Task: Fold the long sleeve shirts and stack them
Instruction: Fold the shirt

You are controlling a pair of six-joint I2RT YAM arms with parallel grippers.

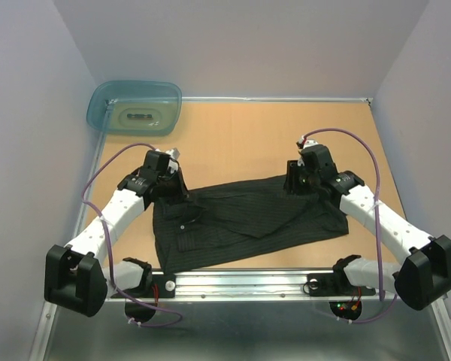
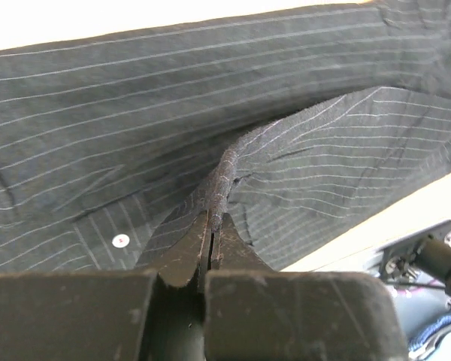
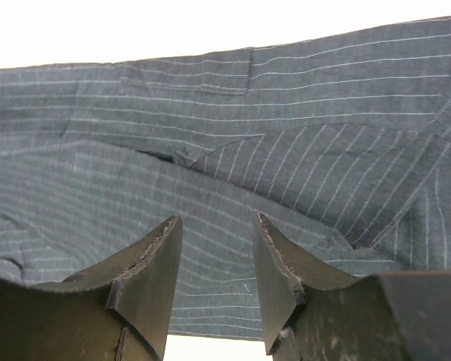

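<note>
Your left gripper (image 2: pixel 212 226) is clamped on a pinched ridge of the shirt (image 1: pixel 248 222), and the cloth rises in a narrow crest between the closed jaws. Your right gripper (image 3: pixel 216 233) has its jaws apart over the striped cloth, with nothing caught between them that shows. The shirt lies spread and rumpled across the near middle of the table (image 1: pixel 240 135), with one gripper at each end of its far edge. This looks like the start of a fold, with one side taken and the other not yet. The next move likely calls for the left jaws to open and let go of the cloth. Both arms reach forward from their bases, elbows turned outward and wrists tipped down at the cloth. The teal tub (image 1: pixel 135 107) sits well apart in the far left corner.
</note>
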